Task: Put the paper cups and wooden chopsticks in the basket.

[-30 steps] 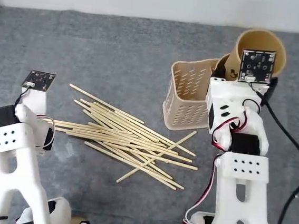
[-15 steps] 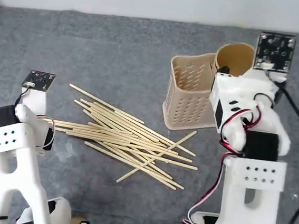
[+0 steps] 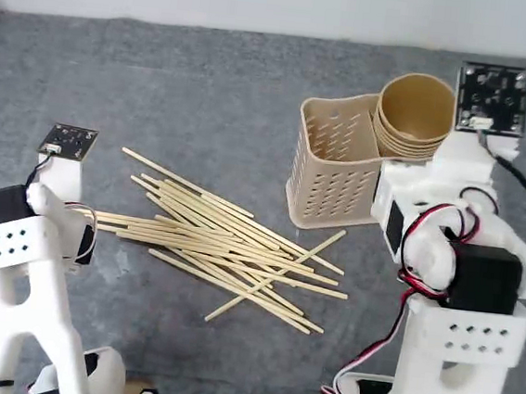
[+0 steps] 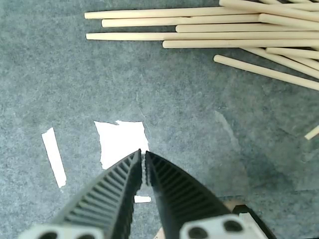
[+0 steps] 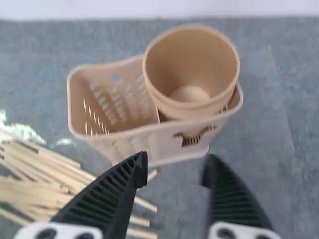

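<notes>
Well, there is one basket (image 3: 330, 180), one stack of paper cups (image 3: 416, 109), one loose heap of wooden chopsticks (image 3: 230, 245) and two arms. In the high view the stack shows about four rims, one inside the other, but the exact number of cups I cannot tell. The chopsticks are roughly twenty; they cross and cover each other too much for a sure count. The basket is beige with slotted walls and stands upright on the gray table (image 3: 208, 89), at the far right side. The cup stack sits inside its right end, and the top cup rises well above the rim, its mouth open upward. The other part of the basket shows its bare slotted walls in the right wrist view. All the chopsticks I see lie flat on the table between the two arms, and the nearest ones end just beside the front of the basket. The right gripper (image 5: 175, 160) hangs above the near side of the basket with its fingers spread apart and nothing between them. The left gripper (image 4: 143, 159) is low over the table above a white patch (image 4: 122, 144), near the ends of some chopsticks, its fingers pressed almost together on nothing.
</notes>
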{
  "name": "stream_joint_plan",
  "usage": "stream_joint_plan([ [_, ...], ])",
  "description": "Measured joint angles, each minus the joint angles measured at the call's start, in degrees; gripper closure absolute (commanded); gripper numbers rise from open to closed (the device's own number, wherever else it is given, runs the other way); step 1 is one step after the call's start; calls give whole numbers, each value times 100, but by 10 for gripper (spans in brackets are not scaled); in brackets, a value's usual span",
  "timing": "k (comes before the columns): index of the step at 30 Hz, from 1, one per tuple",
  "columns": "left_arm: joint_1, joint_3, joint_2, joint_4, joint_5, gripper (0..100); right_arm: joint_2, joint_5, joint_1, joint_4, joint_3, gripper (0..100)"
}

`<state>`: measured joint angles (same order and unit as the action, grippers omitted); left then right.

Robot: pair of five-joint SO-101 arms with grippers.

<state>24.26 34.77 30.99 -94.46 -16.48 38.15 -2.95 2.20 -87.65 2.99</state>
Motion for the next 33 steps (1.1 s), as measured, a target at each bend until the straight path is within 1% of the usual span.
stream_joint_plan([
  [4,0,-70,0,0,0,987,0,501,0,-730,0,985],
  [7,0,-246,0,0,0,987,0,677,9,-1178,-9,985],
  [10,0,-316,0,0,0,987,0,747,-9,-1266,9,985],
  [12,0,-325,70,0,0,987,114,967,-9,-1275,167,985],
  [15,-9,-325,642,0,0,987,352,1371,18,-1275,677,985],
  [18,0,-97,1644,0,0,987,589,1582,70,-1275,1160,984],
  [22,0,554,3051,0,-9,987,738,1635,677,-1275,1758,980],
  [25,0,1116,3877,0,193,987,747,1591,1415,-1222,2119,979],
  [28,44,1442,4237,141,422,987,747,1345,1969,-730,2409,979],
  [31,484,1477,4396,334,659,987,730,1231,2585,-158,2699,977],
  [33,747,1565,4387,554,774,987,536,1213,2875,176,2752,952],
])
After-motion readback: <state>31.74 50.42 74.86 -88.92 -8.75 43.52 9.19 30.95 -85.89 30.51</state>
